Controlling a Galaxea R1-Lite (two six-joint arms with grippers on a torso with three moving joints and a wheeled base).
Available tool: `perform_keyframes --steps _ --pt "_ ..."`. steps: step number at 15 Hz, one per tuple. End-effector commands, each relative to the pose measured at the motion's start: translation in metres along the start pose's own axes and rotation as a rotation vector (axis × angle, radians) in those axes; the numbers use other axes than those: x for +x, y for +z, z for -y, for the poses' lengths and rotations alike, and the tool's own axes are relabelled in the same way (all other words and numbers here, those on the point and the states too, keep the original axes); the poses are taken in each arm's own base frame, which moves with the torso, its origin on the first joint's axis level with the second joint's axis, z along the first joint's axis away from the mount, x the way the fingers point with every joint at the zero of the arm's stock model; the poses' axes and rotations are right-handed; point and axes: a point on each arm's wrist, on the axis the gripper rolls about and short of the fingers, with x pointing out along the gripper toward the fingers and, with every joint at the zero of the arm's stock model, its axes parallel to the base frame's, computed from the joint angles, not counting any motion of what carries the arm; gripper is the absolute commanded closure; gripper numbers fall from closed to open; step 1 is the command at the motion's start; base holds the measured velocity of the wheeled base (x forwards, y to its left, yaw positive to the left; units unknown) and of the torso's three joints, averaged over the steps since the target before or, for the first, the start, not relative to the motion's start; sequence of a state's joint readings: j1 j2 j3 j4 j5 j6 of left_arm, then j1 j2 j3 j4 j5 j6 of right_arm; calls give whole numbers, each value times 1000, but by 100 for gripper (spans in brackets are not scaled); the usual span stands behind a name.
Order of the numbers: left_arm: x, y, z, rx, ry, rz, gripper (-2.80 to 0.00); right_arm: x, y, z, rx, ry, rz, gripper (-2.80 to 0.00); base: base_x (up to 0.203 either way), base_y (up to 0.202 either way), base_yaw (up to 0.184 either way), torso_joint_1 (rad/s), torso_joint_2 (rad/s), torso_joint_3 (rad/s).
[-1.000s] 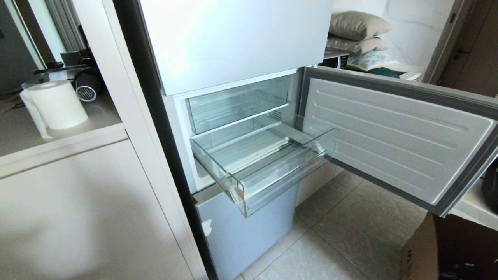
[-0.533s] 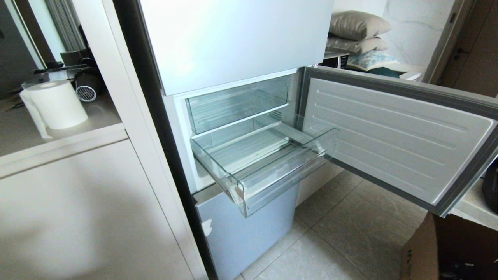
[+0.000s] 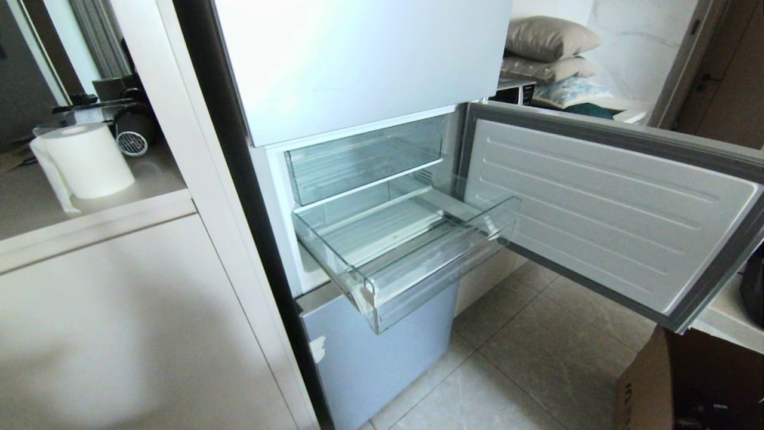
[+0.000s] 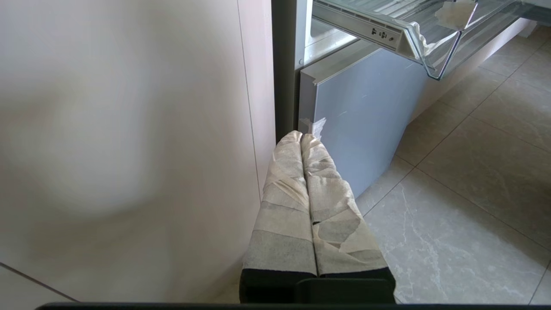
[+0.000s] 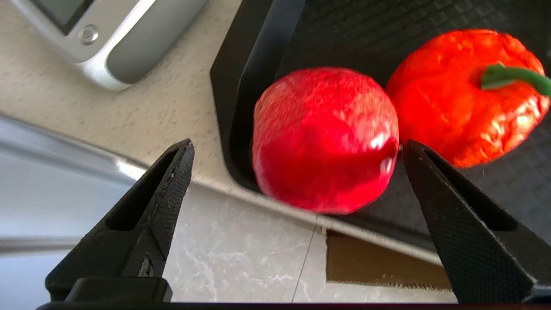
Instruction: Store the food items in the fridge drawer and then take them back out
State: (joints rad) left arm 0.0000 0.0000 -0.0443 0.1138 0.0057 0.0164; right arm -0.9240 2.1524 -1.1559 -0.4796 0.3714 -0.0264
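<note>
While nothing in the head view has shifted over the last second, the right hand [image 5: 297, 172] is the part that has changed: its black fingers have spread to their widest and hold nothing. Between those fingers, close ahead, sits a glossy red apple [image 5: 325, 140], touching a red pepper [image 5: 465, 94] with a green stem. Both food items rest in a black tray [image 5: 258, 86] near the edge of a pale speckled desk [image 5: 142, 112]; neither is gripped. My reading is that the first pickup is about to begin, so storing has not started.

Just past the tray, a white device with a screen [image 5: 112, 34] lies on the desk. Below the desk edge, grey marbled floor tiles [image 5: 232, 258] show.

The left hand [image 4: 303, 137] hangs parked by the fridge base, its taped fingers pressed together and empty.

Farther off, the fridge door [image 3: 603, 209] stands open and the shallow clear drawer [image 3: 412, 251] is pulled out, empty. A taller clear drawer [image 3: 364, 158] sits above it. A paper towel roll [image 3: 86, 158] stands on a side shelf, and pillows [image 3: 549, 39] are stacked beyond.
</note>
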Motion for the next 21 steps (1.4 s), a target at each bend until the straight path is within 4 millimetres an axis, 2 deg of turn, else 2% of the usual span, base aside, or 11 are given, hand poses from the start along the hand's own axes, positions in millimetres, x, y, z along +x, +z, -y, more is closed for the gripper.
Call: perform_keyframes --steps 1,8,12,13,19,21 --pt "0 0 0 1 2 -3 0 12 -4 3 0 5 -8 -280 0 0 0 0 0 0" --pt "0 0 0 1 0 -2 0 33 -10 9 9 12 -15 -280 0 0 0 0 0 0" --pt "0 0 0 1 0 -3 0 37 -10 11 4 12 -15 -280 0 0 0 0 0 0" --pt "0 0 0 0 0 -1 0 37 -10 11 9 13 -16 0 0 0 0 0 0 0" --pt "0 0 0 1 1 -3 0 22 1 6 7 14 2 0 0 0 0 0 0 0" --pt "0 0 0 1 2 -3 0 8 8 2 13 13 15 0 0 0 0 0 0 0"
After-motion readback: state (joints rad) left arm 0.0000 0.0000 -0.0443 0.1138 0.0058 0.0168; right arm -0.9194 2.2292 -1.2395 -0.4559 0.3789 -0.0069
